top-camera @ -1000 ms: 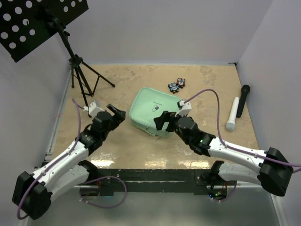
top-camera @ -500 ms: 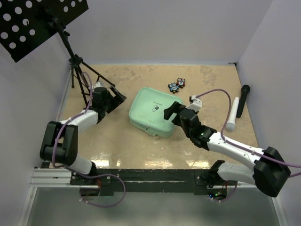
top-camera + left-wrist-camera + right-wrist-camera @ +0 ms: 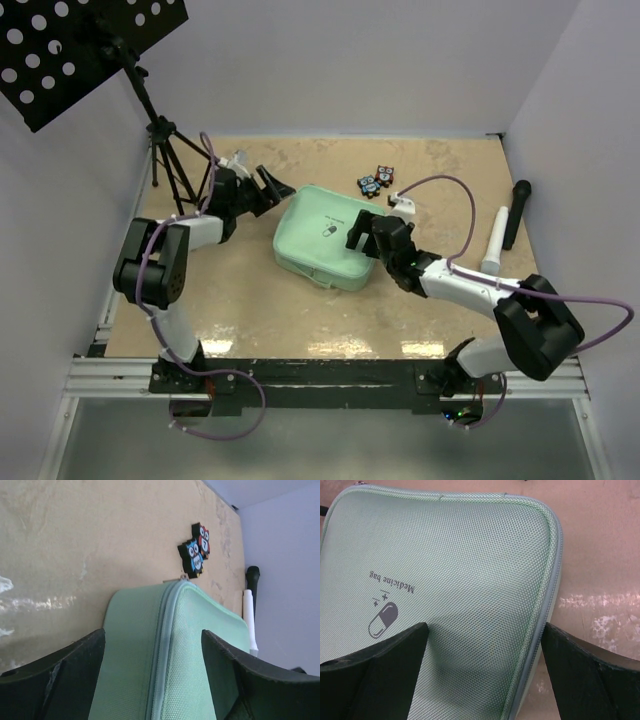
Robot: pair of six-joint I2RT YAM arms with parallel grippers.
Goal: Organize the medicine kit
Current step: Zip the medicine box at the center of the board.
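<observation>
Medicine kit [image 3: 315, 240] lies zipped shut, contents hidden from every view

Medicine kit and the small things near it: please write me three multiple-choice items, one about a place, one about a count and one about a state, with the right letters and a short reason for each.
1. Where do the owl pieces lie relative to the medicine kit?
A. on its lid
B. on the table, just beyond its far corner
C. on the table, in front of its near edge

2. How many owl pieces are there?
A. one
B. two
C. four

3. In what state is the medicine kit?
A. zipped shut, lying flat
B. opened out flat, lining showing
C. lid standing upright

Answers:
1 B: the top view shows them on bare table on the kit's far side.
2 B: one blue and one red lie side by side.
3 A: both wrist views show the zip closed along the edge.
</observation>
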